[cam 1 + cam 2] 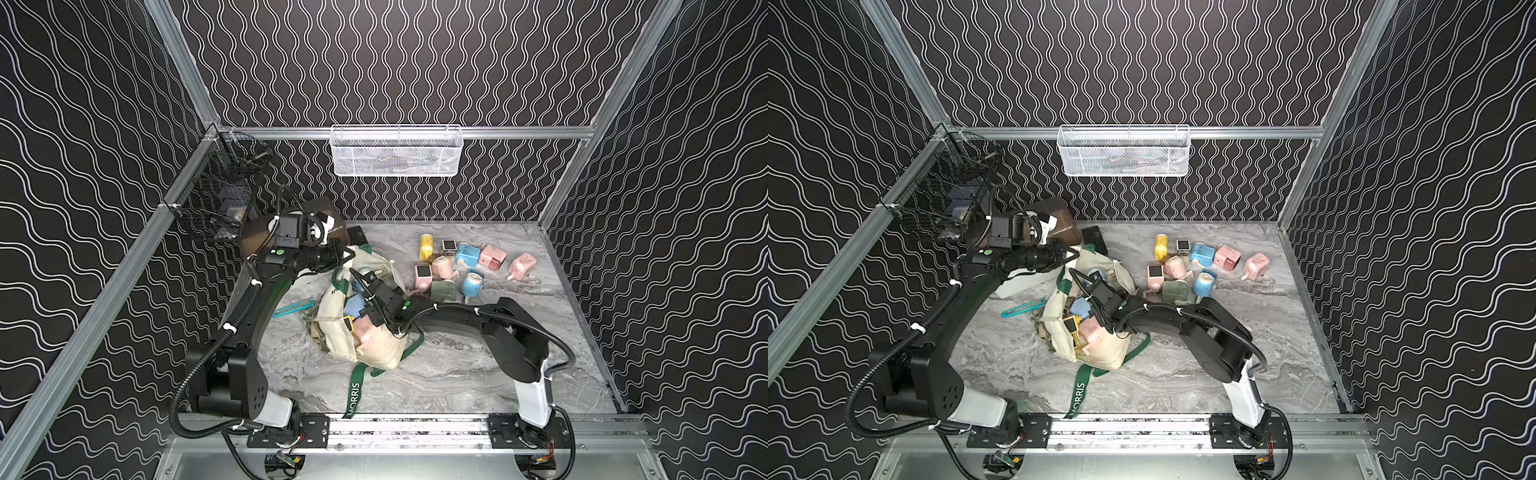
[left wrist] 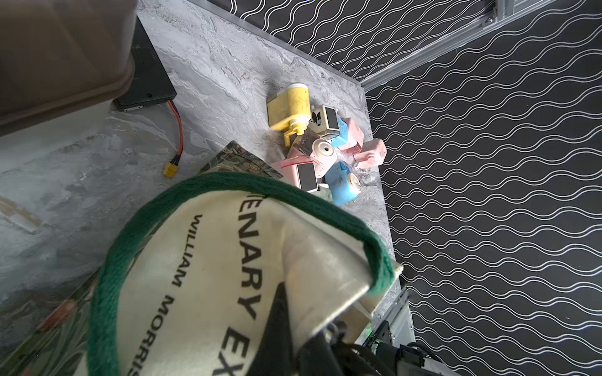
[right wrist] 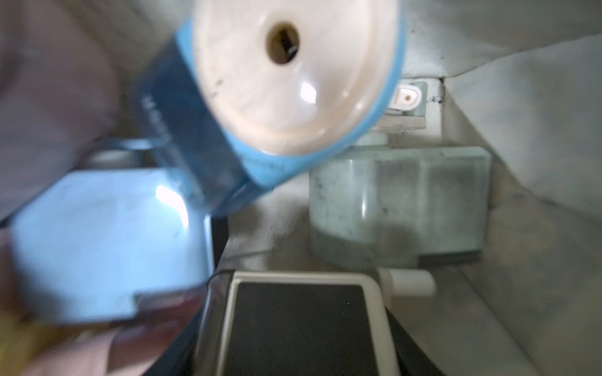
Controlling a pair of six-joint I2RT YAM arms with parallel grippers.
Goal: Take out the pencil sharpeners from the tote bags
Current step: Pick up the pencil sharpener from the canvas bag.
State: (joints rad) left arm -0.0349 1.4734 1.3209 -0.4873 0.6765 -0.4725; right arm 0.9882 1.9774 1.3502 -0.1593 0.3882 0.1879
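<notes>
Extraction was midway: a pile of pencil sharpeners [image 1: 492,257] lay on the bench [image 1: 478,374] at 2 o'clock from the tote bag [image 1: 374,353], which sat mid-bench with a blue sharpener [image 1: 354,308] and others inside. The left jaws were clamped on the bag's rim at its 11 o'clock, and the right jaws reached into its mouth and had closed on a dark-faced cream sharpener [image 3: 299,325]. The next move would need a lift clear of the cloth.
</notes>
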